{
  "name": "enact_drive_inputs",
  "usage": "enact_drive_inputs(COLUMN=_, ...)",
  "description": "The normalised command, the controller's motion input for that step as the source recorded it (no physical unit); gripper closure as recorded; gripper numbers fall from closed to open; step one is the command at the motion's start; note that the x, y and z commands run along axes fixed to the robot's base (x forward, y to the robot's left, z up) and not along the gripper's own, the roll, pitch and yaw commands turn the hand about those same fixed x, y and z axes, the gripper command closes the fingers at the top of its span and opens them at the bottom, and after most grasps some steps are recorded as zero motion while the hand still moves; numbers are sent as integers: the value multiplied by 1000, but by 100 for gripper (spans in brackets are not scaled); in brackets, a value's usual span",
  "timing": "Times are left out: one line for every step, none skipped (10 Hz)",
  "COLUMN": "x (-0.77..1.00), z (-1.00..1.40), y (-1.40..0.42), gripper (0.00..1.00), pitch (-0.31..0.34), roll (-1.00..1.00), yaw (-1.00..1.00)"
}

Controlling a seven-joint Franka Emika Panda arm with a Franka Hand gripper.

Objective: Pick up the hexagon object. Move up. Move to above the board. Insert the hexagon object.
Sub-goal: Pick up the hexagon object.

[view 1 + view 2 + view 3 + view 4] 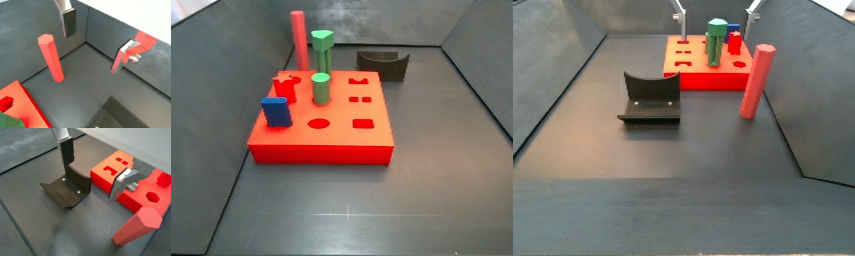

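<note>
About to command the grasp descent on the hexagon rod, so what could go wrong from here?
1. The hexagon rod stands upright, unsupported, off the board. The open end effector is not yet around it, so a finger could tip it.
2. It stands close to the side wall, leaving the outer finger little room.
3. The rod is tall, so a high grip may let it swing.

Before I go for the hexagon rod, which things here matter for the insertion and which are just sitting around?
For the job:
- red hexagon rod, standing upright on the floor beside the board, not held
- red board
- gripper, open, empty, above the floor

Just there:
- fixture
- tall green peg
- short green cylinder
- blue block
</note>
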Motion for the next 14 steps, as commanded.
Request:
enact_drive_inputs(x=-140, z=0, y=11, gripper=0, pitch=0, roll=0, yaw=0)
enact_drive_inputs(x=-803, z=-63, y=0, gripper=0, pitch=-111, roll=0, yaw=0)
enact_drive_inputs(x=-966, z=0, y=0, gripper=0, pitch=-199, roll=0, yaw=0)
enact_drive_inputs(x=-980, z=0, y=-54, gripper=0, pitch=-287, roll=-61, yaw=0)
enact_drive_inputs(x=-974, z=0, y=-100, gripper=0, pitch=-311, roll=-20, yaw=0)
enact_drive_inputs(x=-914, z=-3, y=-163, gripper=0, pitch=-301, roll=0, yaw=26)
enact_drive_inputs(x=-894, z=-114, y=-180, gripper=0, pitch=-283, roll=23, yaw=91)
enact_drive_inputs(x=-863, z=-109, y=-160, gripper=0, pitch=-244, roll=53, yaw=91)
enact_drive_inputs(x=-697, z=-149, y=-97, gripper=0, pitch=-180, roll=53, yaw=143)
enact_drive_inputs(x=-486, z=-283, y=-34, gripper=0, pitch=-50, roll=154, yaw=269)
enact_drive_inputs(x=-380, z=-300, y=-37, gripper=0, pitch=0, roll=213, yaw=326)
enact_drive_inputs(x=-163, z=-320, y=-71, gripper=0, pitch=54, roll=286, yaw=277)
enact_drive_inputs(x=0, z=-374, y=-54, gripper=0, pitch=106, roll=201, yaw=114)
enact_drive_inputs(x=0, z=-394, y=0, gripper=0, pitch=120, roll=127, yaw=0)
